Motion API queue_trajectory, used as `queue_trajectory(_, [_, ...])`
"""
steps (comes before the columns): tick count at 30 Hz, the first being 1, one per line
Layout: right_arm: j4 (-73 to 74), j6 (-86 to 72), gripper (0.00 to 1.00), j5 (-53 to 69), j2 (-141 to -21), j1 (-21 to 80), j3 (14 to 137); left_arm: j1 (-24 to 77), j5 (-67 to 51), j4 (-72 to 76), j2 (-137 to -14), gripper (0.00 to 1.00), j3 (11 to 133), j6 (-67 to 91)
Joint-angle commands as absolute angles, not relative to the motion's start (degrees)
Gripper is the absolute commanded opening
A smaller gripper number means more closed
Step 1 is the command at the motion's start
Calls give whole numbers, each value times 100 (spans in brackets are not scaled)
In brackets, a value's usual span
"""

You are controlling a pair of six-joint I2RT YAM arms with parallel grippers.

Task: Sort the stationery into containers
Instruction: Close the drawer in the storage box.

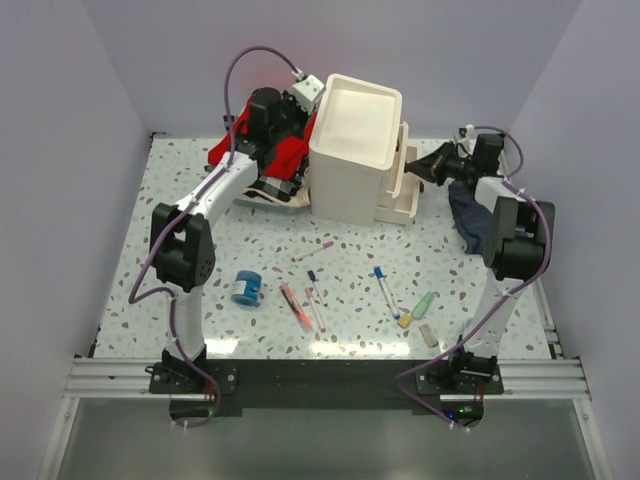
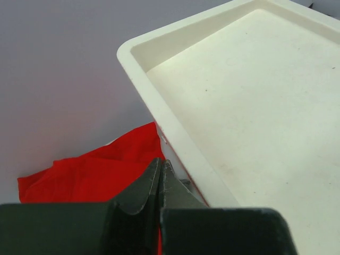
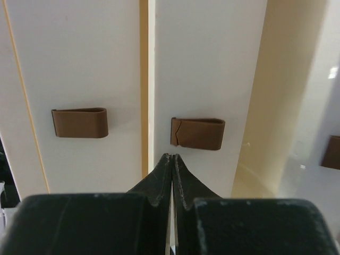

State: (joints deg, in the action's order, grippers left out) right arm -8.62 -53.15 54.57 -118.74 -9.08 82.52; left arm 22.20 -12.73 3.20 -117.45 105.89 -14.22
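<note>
The white drawer unit (image 1: 350, 150) stands at the back, with drawers (image 1: 405, 180) pulled out on its right side. My left gripper (image 1: 303, 125) is shut and empty at the unit's top left edge (image 2: 175, 143), above red cloth; it shows in the left wrist view (image 2: 161, 161). My right gripper (image 1: 420, 166) is shut and empty, pointing at the drawer fronts, just below a brown handle (image 3: 197, 133) in the right wrist view (image 3: 172, 156). On the table lie a blue tape roll (image 1: 246, 287), an orange-red marker (image 1: 296, 306), pens (image 1: 384, 290), a green tube (image 1: 424, 304) and erasers (image 1: 428, 334).
Red cloths (image 1: 285, 152) lie left of the unit and show in the left wrist view (image 2: 95, 170). A dark blue-grey cloth (image 1: 470, 220) lies under the right arm. A second handle (image 3: 79, 122) sits on the neighbouring drawer front. Walls close the table on three sides.
</note>
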Motion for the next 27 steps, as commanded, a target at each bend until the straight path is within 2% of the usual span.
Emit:
queue_trajectory(1, [-1107,-5493,0,5493,-11804,-686,8499,2355,-1626,369,-11716,0,10705,-1231])
queue_trajectory(22, [-1195,-5652,2,5317,-11857,-228,8561,2514,-1442,492,-11575,0,10503,-1301])
queue_trajectory(26, [-923,-5423,3,5370,-11620,-403,8491,2514,-812,519,-11383,0,10433,-1344])
queue_trajectory(27, [-679,-5345,5,5379,-11506,-491,8464,2470,-661,519,-11295,6,10363,-1388])
